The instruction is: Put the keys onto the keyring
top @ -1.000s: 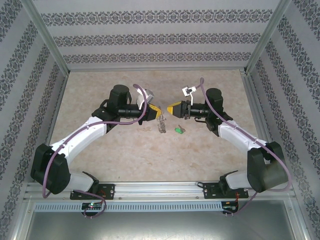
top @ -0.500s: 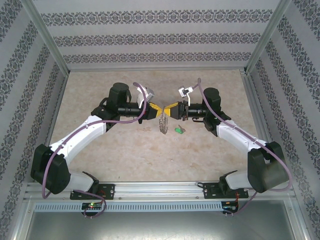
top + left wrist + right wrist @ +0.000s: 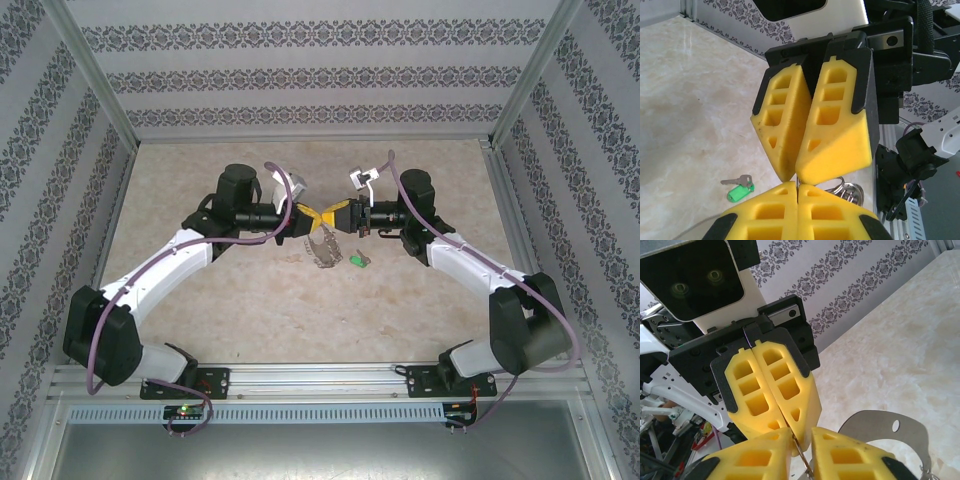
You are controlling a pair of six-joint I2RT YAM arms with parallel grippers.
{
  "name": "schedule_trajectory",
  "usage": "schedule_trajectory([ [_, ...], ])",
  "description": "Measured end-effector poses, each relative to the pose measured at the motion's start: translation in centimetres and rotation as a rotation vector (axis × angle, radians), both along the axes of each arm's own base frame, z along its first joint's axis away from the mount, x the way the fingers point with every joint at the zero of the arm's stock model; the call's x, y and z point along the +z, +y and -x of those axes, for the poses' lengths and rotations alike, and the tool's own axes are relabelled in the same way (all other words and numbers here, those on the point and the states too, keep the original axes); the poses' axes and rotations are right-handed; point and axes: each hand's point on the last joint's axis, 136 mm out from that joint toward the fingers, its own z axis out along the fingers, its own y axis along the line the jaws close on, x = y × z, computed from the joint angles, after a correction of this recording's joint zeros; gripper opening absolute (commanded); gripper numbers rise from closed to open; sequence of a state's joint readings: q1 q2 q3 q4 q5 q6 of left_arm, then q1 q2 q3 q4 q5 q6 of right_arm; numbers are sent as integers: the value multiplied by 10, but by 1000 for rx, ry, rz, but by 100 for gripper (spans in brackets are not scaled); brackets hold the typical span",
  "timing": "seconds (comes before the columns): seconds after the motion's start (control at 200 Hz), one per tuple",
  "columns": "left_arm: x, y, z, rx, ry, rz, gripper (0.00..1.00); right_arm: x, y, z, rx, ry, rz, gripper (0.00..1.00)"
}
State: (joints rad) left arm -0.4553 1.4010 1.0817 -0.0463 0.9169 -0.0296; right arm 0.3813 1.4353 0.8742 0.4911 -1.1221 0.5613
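Marble-look table (image 3: 250, 300) inside patterned walls (image 3: 300, 80), w/ an aluminium rail (image 3: 320, 378) along the near edge where both bases sit. Purple cable (image 3: 92, 350) loops off the L arm. The keyring hangs btwn the grippers and the key. In the R wrist view a grey metal plate w/ a hole (image 3: 882, 432) sits low right, just beside the pads; can't tell what it belongs to.

Both arms reach inward from their corners, forearms angled toward table centre, wrists level, grippers pointed nose to nose. L gripper (image 3: 312, 215) and R gripper (image 3: 330, 216) meet tip to tip above the table, roughly mid-width.

L gripper jaws are clenched, yellow pads flush together in the L wrist view, w/ a thin wire of the keyring (image 3: 322, 247) coming out of the seam, so it's grasping the ring. The rest of the ring hangs floppy below the meeting point; its loops show just right of the L pads.

R gripper jaws are a narrow slit apart in the R wrist view, the ring's wire running up through that gap. Can't tell if the pads touch it.

Green-headed key (image 3: 358, 261) lies flat on the table, below and a bit right of the gripper tips, near the hanging ring but apart from it, held by neither gripper
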Motion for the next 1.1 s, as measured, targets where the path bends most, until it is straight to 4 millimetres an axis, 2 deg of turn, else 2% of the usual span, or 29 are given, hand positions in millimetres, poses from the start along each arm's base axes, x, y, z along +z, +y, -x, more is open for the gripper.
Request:
schedule_trajectory([
  [0.085,-1,-1,-1,-2,2,1,0,-3,-1,-4,-10,4,4,29],
  [0.385,-10,-4,-6,-5,21,-8,0,-13,-8,-5,-30,10,10,21],
  [0.505,-7,-5,-8,-7,16,-5,0,-12,-10,-7,-35,6,9,14],
  [0.634,-7,-5,-9,-2,14,-6,0,-10,-10,-5,-18,-4,3,0],
  [0.919,-7,-5,-9,-2,14,-6,0,-10,-10,-4,-11,-10,1,0],
  [1.029,-6,-5,-11,4,9,-7,31,-10,-12,-5,-17,-10,1,0],
  [1.099,-1,-5,-13,14,-3,-2,41,-11,-12,-5,-19,-4,4,0],
])
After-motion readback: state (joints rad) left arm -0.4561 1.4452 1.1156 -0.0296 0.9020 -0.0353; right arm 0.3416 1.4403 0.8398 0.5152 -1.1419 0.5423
